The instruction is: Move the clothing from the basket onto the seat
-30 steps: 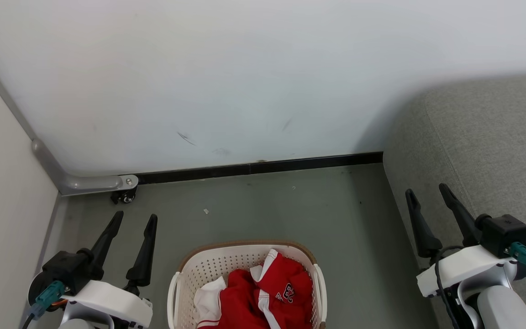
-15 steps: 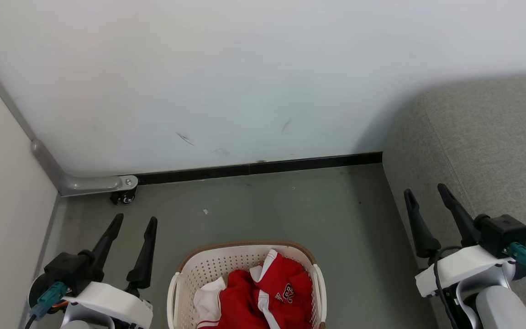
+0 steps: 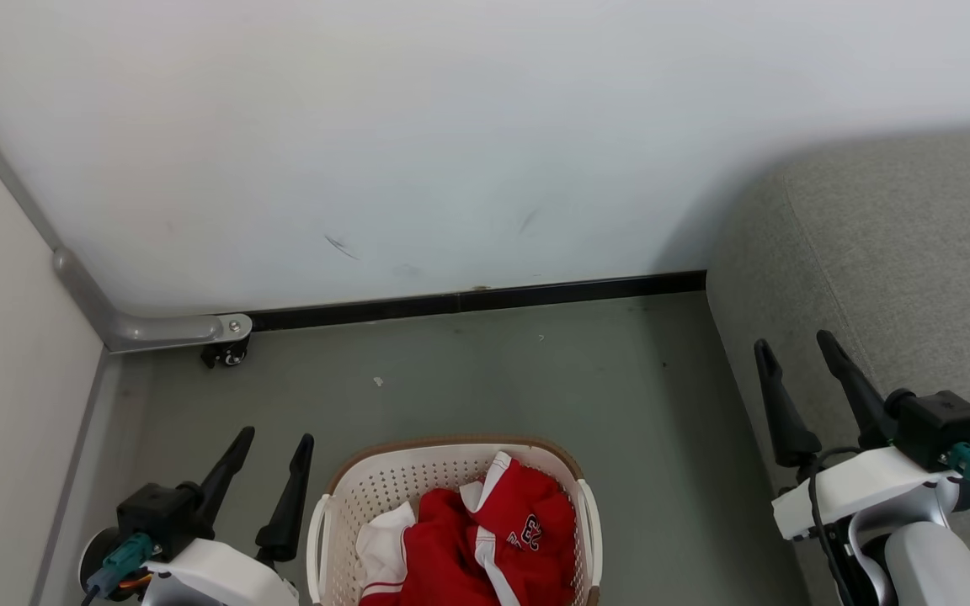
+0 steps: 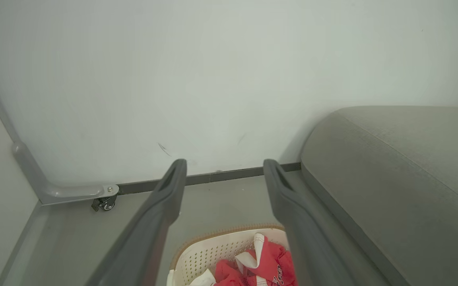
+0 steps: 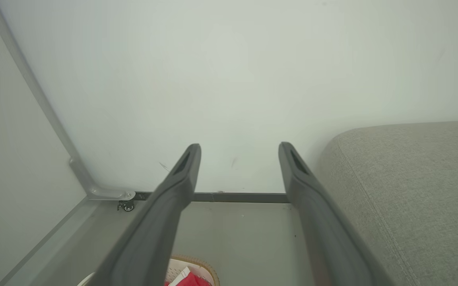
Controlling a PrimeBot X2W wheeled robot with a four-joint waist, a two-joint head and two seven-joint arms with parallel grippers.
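The red and white clothing (image 3: 468,547) lies bunched up in the basket (image 3: 384,488) on the floor (image 3: 493,370). The left gripper (image 3: 276,435) is just beside the basket, its jaws wide open and holding nothing. The right gripper (image 3: 792,339) is in front of the big grey seat (image 3: 898,252), its jaws wide open and empty too.

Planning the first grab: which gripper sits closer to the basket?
The left gripper, just beside the basket; the right gripper stands off by the grey sofa.
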